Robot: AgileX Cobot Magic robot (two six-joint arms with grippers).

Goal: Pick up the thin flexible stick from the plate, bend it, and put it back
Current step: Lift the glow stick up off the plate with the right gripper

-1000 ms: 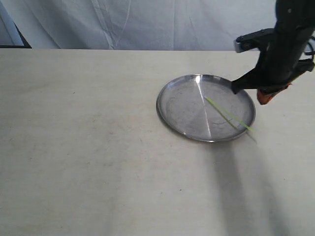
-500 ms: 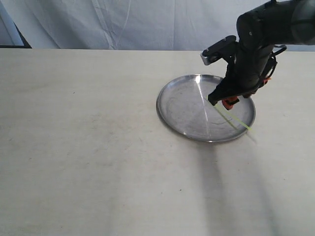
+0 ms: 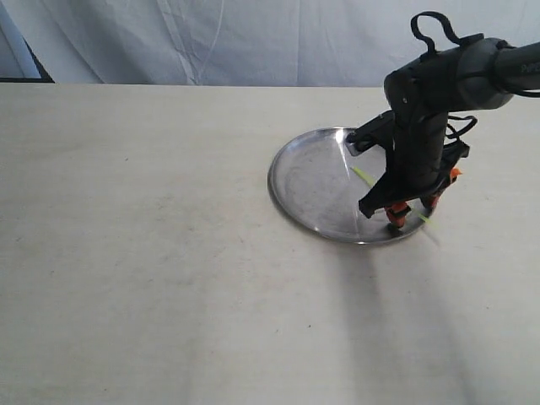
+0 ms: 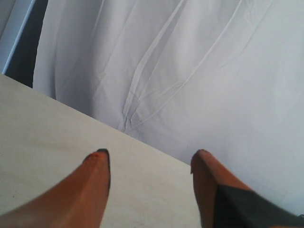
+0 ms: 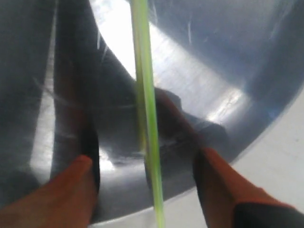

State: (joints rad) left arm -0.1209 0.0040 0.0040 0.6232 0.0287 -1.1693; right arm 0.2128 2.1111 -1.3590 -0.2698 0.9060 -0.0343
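Observation:
The shiny silver plate (image 3: pixel 308 181) lies on the pale table right of centre. The thin yellow-green stick (image 3: pixel 364 176) lies slantwise across its right half, one end reaching past the near right rim. My right gripper (image 3: pixel 411 213) is low over that part of the plate, open, its orange fingers either side of the stick. In the right wrist view the stick (image 5: pixel 146 109) runs between the two fingers (image 5: pixel 76 190) above the plate (image 5: pixel 228 57), touching neither one. My left gripper (image 4: pixel 151 159) is open and empty, facing the table edge and white sheet; it is out of the exterior view.
A white crumpled sheet (image 3: pixel 236 38) hangs behind the table's far edge. The pale tabletop (image 3: pixel 135 253) stretches wide to the left and front of the plate. A bright glare streak (image 3: pixel 346 169) crosses the plate's middle.
My right arm has swung from beyond the plate's right rim in over the plate and come down, so its fingers now straddle the stick's near end. The stick and plate have not moved.

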